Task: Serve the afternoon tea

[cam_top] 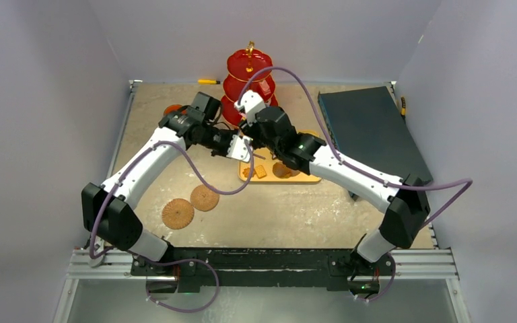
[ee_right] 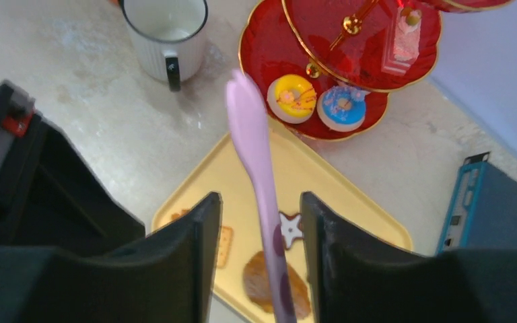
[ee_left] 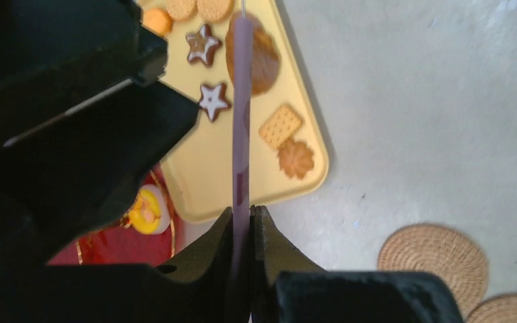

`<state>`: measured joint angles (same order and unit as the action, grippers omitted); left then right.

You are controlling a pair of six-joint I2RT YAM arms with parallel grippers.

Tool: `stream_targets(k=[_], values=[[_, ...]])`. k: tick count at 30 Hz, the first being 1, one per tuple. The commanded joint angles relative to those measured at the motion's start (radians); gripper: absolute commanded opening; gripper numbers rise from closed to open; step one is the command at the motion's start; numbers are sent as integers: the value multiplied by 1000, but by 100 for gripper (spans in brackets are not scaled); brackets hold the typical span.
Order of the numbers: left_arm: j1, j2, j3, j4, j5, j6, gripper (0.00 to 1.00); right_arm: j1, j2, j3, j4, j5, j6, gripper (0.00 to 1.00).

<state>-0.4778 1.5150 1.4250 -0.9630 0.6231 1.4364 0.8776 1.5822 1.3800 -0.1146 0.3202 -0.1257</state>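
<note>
Red stand (cam_top: 249, 79) is at the table's far edge, centre. On its bottom tier you have a yellow donut (ee_right: 291, 97) and a blue donut (ee_right: 342, 108) side by side, with a pink slice (ee_right: 404, 37) one tier up. White mug (ee_right: 165, 33) stands near that bottom tier. Orange mug (cam_top: 171, 109) is toward the far-left, mostly hidden by the arm. Star biscuits (ee_left: 213, 101), a square cracker (ee_left: 281, 126) and a leaf biscuit (ee_left: 295, 159) lie on the yellow tray (ee_left: 222, 175) mid-table. Your left gripper (ee_left: 242, 215) is clamped on a lilac utensil (ee_right: 256, 145). Right gripper (ee_right: 259, 202) is released: fingers spread, the utensil between them with a gap on each side. Two woven coasters (cam_top: 178, 213) lie near-left. Dark box (cam_top: 370, 131) is at the far-right corner.
</note>
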Motion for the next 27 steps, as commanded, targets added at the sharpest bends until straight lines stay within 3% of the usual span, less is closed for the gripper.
stream_targets(k=[1,3,5,12,20,27], values=[[28,-64,-9,188,228,-443,0,-8,-60,58,42,-22,14,62],[50,-93,-61,292,278,-679,0,-25,-96,64,67,-38,9,83],[80,-130,-122,409,329,-861,0,-62,-139,78,85,-105,17,97],[182,-232,-262,731,485,-1362,0,-219,-225,110,82,-281,71,98],[189,-299,-351,753,551,-1377,0,-398,-302,56,208,-604,227,98],[194,-316,-321,810,606,-1394,0,-630,-423,-273,594,-894,481,98]])
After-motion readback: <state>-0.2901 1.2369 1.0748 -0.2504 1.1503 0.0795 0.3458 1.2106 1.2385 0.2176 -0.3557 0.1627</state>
